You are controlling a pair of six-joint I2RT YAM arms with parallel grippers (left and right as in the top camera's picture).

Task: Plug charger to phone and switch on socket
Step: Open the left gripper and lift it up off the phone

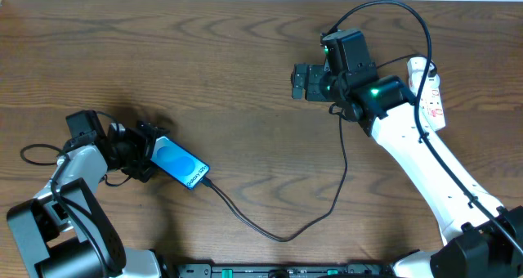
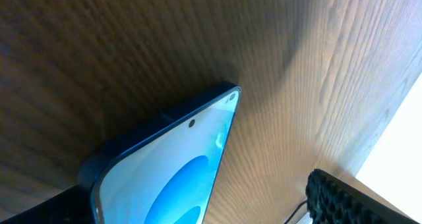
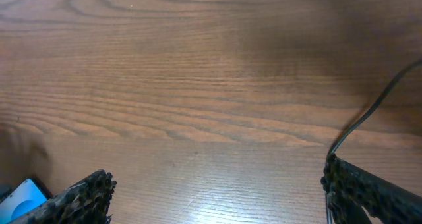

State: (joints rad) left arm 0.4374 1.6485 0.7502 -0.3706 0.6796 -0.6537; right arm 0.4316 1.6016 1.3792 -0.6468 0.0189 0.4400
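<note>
Blue on its screen, the phone (image 1: 180, 163) lies flat on the wooden table (image 1: 212, 65) at your left. In the overhead view its long axis slants from upper left to lower right. White writing sits beside the lighter blue circle near the lower-right end, starting "Galaxy S2", its ending too small to read. The charger (image 1: 282, 237) meets that same lower-right end, sags toward the table's near edge, then climbs toward the right arm.

Your left gripper (image 1: 154, 154) straddles the phone's upper-left end with its claw apart. The left wrist view shows bare wood between the phone's edge and one finger (image 2: 343, 201). Your right gripper (image 1: 297, 80) hovers over bare wood, well apart from the phone, claw spread wide and empty.

The socket (image 1: 433, 86) lies at the far right, partly hidden by that arm, its long axis running roughly near to far. Red marks show on it, but no lettering is legible.
</note>
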